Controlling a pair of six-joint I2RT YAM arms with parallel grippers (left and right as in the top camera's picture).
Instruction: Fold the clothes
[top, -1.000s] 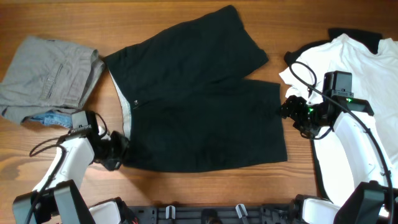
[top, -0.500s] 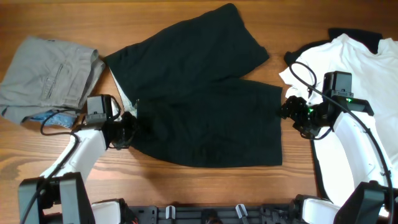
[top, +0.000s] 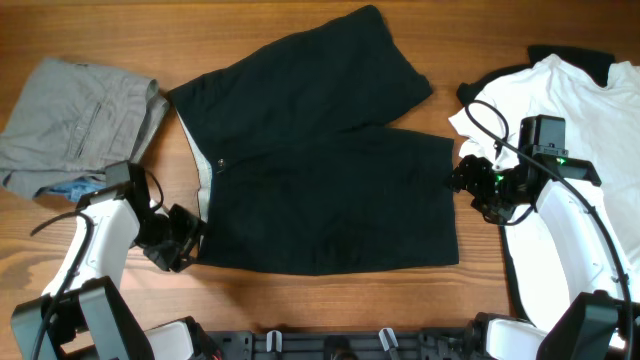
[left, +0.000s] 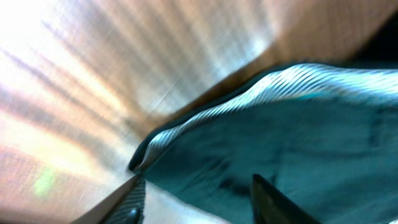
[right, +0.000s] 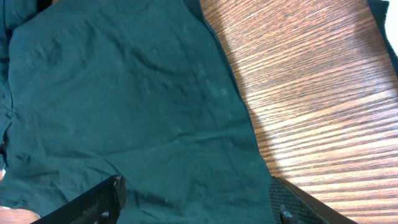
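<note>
A: Layout, quick?
B: Wooden bench (top: 300, 30). Black garment (top: 320, 180) lies spread flat mid-bench, and it reads as shorts: waistband on the left, two legs to the right. White T-shirt (top: 570, 100) is far right under the right arm. Grey trousers (top: 75, 125) are bunched far left.

A: How will the black one handle?
B: My guess is light, limp and thin. It'll drape and drag, with no stiffness. Take it at corners or hems, both ends together. A mid-panel pinch would just bunch it.

A: Claws?
B: Left claw (top: 188, 240) is at the lower waistband corner. In its wrist view the fingers (left: 267, 199) stand apart with a cloth edge in the gap. It's blurred, but the claw is still half open, so it has no pinch yet. Right claw (top: 465, 180) sits just off the leg hem with its jaws spread wide, holding nothing.

A: Best grab for the right?
B: Probably the hem corner just below it.
</note>
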